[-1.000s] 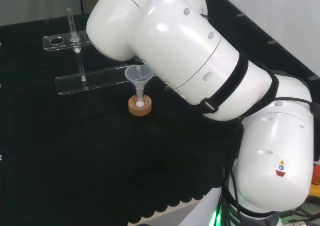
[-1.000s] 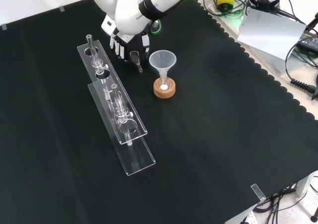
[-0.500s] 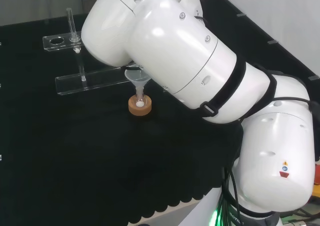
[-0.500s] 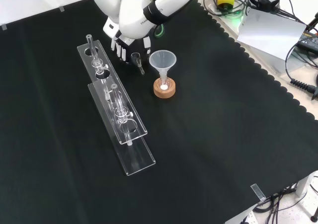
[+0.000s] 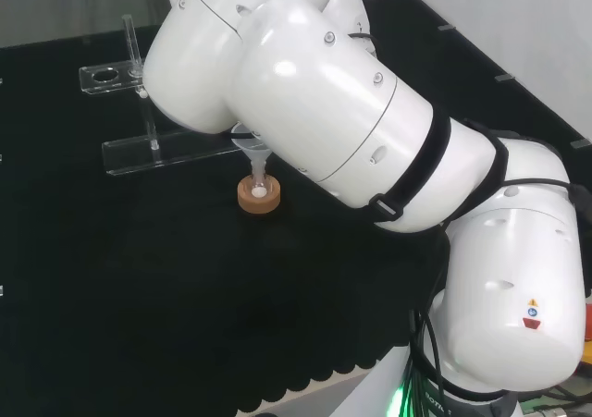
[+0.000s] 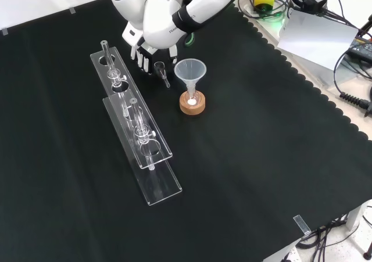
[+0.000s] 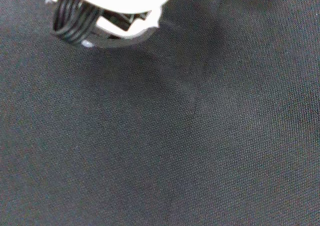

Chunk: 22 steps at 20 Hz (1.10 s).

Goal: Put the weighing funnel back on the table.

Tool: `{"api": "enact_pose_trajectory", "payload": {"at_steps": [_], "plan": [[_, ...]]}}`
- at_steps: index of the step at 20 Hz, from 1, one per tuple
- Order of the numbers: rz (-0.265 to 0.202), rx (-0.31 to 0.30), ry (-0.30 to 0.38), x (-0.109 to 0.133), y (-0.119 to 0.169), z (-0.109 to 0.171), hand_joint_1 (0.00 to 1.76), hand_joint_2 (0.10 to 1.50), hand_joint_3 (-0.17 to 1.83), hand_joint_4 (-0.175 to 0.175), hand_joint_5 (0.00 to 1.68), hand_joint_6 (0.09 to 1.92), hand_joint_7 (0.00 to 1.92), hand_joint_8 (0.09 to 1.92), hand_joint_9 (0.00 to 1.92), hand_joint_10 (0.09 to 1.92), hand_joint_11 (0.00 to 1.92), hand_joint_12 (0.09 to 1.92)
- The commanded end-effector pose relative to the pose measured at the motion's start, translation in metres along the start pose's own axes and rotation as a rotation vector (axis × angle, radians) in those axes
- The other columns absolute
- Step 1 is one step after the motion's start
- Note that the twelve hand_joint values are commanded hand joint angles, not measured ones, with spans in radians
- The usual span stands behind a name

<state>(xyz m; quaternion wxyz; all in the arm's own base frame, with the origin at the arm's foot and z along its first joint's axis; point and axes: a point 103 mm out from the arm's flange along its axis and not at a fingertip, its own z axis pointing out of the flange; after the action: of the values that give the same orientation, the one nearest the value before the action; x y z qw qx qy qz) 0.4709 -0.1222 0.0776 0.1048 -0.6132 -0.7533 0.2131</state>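
Note:
In the front view the hand [image 6: 152, 48] hangs fingers down at the top, just up and left of the big funnel [image 6: 190, 70]. The weighing funnel [image 6: 161, 74], a small clear scoop with a short stem, sits slanted between the fingers [image 6: 140, 57] and the thumb, stem pointing down toward the cloth; it looks pinched there. Whether its stem touches the cloth I cannot tell. The big funnel stands untouched in its small flask on a cork ring [image 6: 192, 104]. In the head view the arm's white links cover the hand and part of the funnel [image 5: 252, 151] above the cork ring [image 5: 259, 197]. The wrist view looks at black cloth close below.
One long clear two-tier rack with glass tubes lies left of the hand and funnel in the front view; one rack end is close to the fingers. In the head view it lies behind the funnel [image 5: 157, 149]. Cables and boxes sit past the cloth's scalloped edge [image 6: 302, 76].
The hand, with the weighing funnel, has shifted slightly down and right in the front view. In the head view the arm's links have swung left and now cover more of the big funnel.

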Motion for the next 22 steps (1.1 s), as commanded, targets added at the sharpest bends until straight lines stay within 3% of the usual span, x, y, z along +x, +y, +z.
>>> {"api": "enact_pose_trajectory", "payload": {"at_steps": [1,2,4,5,7,13,22], "plan": [[-0.003,0.004,0.008,0.001,-0.002,-0.002,1.08,0.78,0.53,0.175,1.14,0.85,0.77,0.68,1.08,0.36,0.74,1.11],[-0.003,0.005,0.006,0.002,-0.002,-0.004,1.07,0.84,0.42,0.175,1.11,0.87,0.74,0.69,1.06,0.37,0.72,1.12],[-0.003,0.006,0.002,0.002,-0.004,-0.006,0.99,0.82,0.41,0.055,0.94,0.79,0.68,0.71,1.02,0.39,0.69,1.13],[-0.003,0.006,-0.001,0.002,-0.004,-0.006,0.96,0.78,0.46,0.019,0.84,0.77,0.66,0.71,1.0,0.4,0.68,1.14],[-0.002,0.013,-0.007,0.003,-0.005,-0.007,0.94,0.71,0.55,-0.014,0.67,0.74,0.63,0.72,0.98,0.43,0.66,1.16],[-0.003,0.031,-0.025,0.006,-0.008,-0.007,0.91,0.65,0.6,-0.022,0.44,0.6,0.58,0.73,0.93,0.46,0.62,1.19],[0.006,-0.027,-0.032,0.002,-0.032,-0.033,0.88,0.63,0.6,-0.025,0.38,0.43,0.52,0.73,0.86,0.51,0.56,1.22]]}}
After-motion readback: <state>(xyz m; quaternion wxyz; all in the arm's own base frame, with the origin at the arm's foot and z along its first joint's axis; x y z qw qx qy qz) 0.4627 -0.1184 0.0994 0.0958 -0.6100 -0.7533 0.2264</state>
